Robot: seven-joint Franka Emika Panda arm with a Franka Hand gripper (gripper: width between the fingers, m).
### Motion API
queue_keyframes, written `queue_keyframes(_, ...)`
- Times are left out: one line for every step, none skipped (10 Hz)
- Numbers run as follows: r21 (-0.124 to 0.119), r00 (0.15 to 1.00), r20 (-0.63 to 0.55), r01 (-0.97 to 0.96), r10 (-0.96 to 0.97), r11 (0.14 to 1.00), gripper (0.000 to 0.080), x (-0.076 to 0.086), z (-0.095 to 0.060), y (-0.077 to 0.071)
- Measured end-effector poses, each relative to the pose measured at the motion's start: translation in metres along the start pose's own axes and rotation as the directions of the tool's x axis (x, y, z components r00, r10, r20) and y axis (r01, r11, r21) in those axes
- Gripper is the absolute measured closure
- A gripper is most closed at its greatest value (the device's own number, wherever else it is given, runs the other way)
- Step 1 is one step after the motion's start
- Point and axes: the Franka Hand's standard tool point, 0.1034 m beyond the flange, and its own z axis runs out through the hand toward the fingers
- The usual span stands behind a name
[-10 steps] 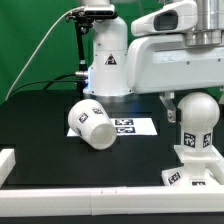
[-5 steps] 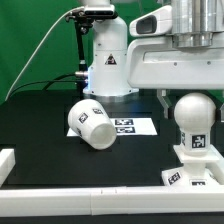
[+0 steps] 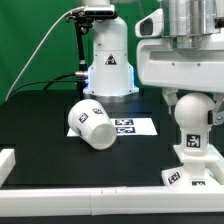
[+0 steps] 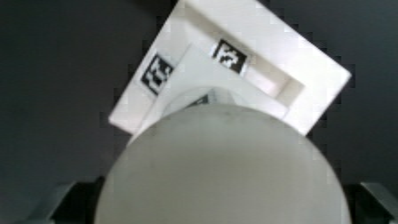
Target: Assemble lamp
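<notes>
The round-headed bulb (image 3: 193, 118) stands upright in the squarish base (image 3: 203, 172) at the exterior view's right. My gripper (image 3: 190, 98) comes down from above and is shut on the bulb's head. In the wrist view the bulb head (image 4: 217, 165) fills the space between my dark fingers (image 4: 68, 203), and the base (image 4: 249, 62) with its tags lies beyond it. The cup-like shade (image 3: 92, 122) lies on its side on the black table, well to the exterior view's left of the bulb, apart from my gripper.
The marker board (image 3: 137, 126) lies flat beside the shade. The robot's white pedestal (image 3: 108, 60) stands behind it. A white rail (image 3: 70, 205) runs along the table's front edge, with a white block (image 3: 5, 162) at the left edge.
The wrist and arm above the bulb have turned and shifted toward the exterior view's left. The bulb's tag has shifted round a little. The shade has not moved.
</notes>
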Motion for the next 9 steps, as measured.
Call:
queue_keyframes(0.004,0.990,0.016,-0.139,0.139,0.990,0.0223,-0.0013,0.0006,-0.0001)
queue_keyframes(0.015,0.947,0.046,-0.318,0.317,0.948,0.0223,-0.0018,0.0012,-0.0007)
queue_keyframes(0.017,0.911,0.068,-0.408,0.406,0.913,0.0223,-0.0015,0.0012,-0.0010)
queue_keyframes(0.018,0.906,0.067,-0.421,0.419,0.907,0.0223,-0.0020,0.0012,-0.0014)
queue_keyframes(0.019,0.920,0.067,-0.387,0.385,0.922,0.0223,-0.0019,0.0013,-0.0009)
queue_keyframes(0.018,0.922,0.067,-0.384,0.382,0.923,0.0138,-0.0027,0.0021,-0.0008)
queue_keyframes(0.024,0.978,0.057,-0.202,0.200,0.979,0.0112,-0.0031,0.0025,0.0000)
queue_keyframes(0.034,0.999,0.052,-0.014,0.012,0.999,0.0112,-0.0031,0.0025,-0.0001)
queue_keyframes(0.038,0.989,0.044,0.137,-0.138,0.990,0.0102,-0.0076,0.0028,-0.0013)
